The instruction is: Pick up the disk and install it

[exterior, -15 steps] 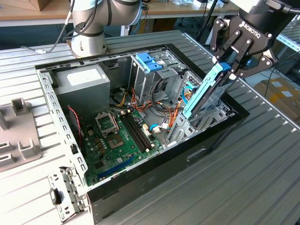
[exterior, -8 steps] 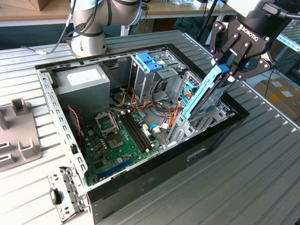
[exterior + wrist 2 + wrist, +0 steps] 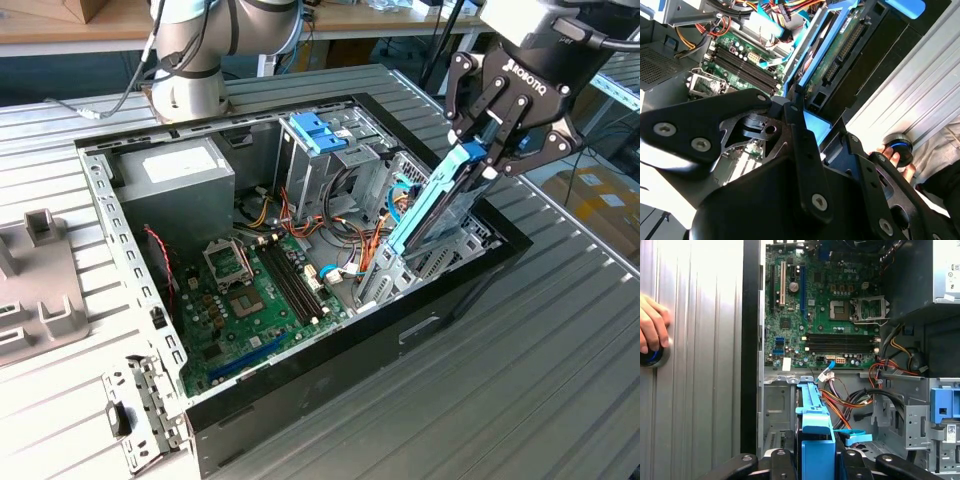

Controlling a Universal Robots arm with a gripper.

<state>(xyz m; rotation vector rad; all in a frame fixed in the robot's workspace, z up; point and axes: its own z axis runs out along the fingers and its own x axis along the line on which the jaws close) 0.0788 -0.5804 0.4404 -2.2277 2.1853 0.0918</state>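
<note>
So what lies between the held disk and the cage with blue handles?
A tangle of orange and black cables crosses the gap between the disk and the cage, as seen in the first wrist view.

A flat, rectangular silver-grey metal disk [image 3: 432,215] framed in blue plastic is clamped by its upper blue end between the pincer's [image 3: 487,150] fingers. It stands on edge, steeply tilted, stretching down and away from the pincer, with its lower end inside the open computer case [image 3: 300,400]. In the second wrist view the disk [image 3: 840,47] shows a green circuit-board underside and a black connector.
</note>
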